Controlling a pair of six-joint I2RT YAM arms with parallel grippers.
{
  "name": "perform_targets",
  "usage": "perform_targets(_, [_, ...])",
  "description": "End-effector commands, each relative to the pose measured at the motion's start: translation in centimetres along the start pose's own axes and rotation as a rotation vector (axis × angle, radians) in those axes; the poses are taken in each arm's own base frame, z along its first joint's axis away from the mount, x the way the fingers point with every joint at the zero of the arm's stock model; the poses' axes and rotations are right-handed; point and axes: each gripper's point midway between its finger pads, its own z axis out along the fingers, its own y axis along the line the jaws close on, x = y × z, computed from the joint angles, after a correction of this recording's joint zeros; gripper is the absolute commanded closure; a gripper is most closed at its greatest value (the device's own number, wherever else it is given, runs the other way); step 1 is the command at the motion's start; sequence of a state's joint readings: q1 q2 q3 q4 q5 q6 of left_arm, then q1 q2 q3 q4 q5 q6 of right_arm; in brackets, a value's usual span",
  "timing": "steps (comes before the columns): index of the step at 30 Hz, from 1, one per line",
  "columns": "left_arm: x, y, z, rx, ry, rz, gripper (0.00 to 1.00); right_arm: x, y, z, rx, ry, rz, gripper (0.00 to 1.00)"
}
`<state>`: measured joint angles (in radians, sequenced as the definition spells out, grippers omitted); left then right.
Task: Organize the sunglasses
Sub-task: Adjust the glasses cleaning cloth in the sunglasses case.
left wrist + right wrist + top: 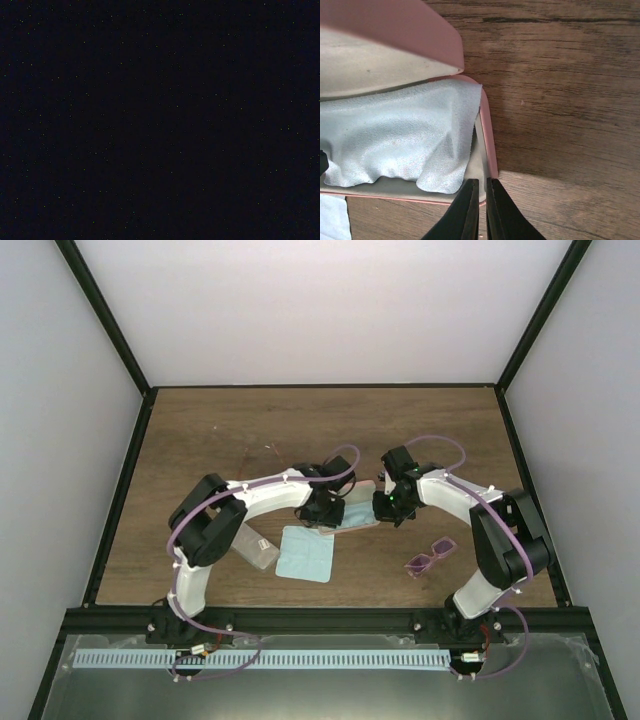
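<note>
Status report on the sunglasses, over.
Right gripper shut on pink case rim; left gripper unclear, camera dark. Purple-pink sunglasses loose on table. Blue cloth lying in case.

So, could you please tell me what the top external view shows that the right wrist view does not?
Top only: the purple-pink sunglasses and the grey case. Right wrist only: the right pincer closed on the rim of the pink case, and the cream lining. Both: that case, the light blue cloth inside it, and the wooden table.
</note>
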<state>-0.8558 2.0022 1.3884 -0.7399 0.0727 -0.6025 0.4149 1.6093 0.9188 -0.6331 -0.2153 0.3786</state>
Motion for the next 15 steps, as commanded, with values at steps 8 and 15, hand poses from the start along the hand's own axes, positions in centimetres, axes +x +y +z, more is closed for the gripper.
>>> perform_targets(8, [-0.59, -1.28, 0.32, 0.042, 0.001, -0.005, 0.82, 0.61, -0.01, 0.34, -0.001, 0.01, -0.018, 0.94])
perform_targets(15, [0.15, -1.02, 1.17, 0.038, 0.034, 0.001, 0.87, 0.65, -0.02, 0.49, -0.004, 0.011, -0.014, 0.94])
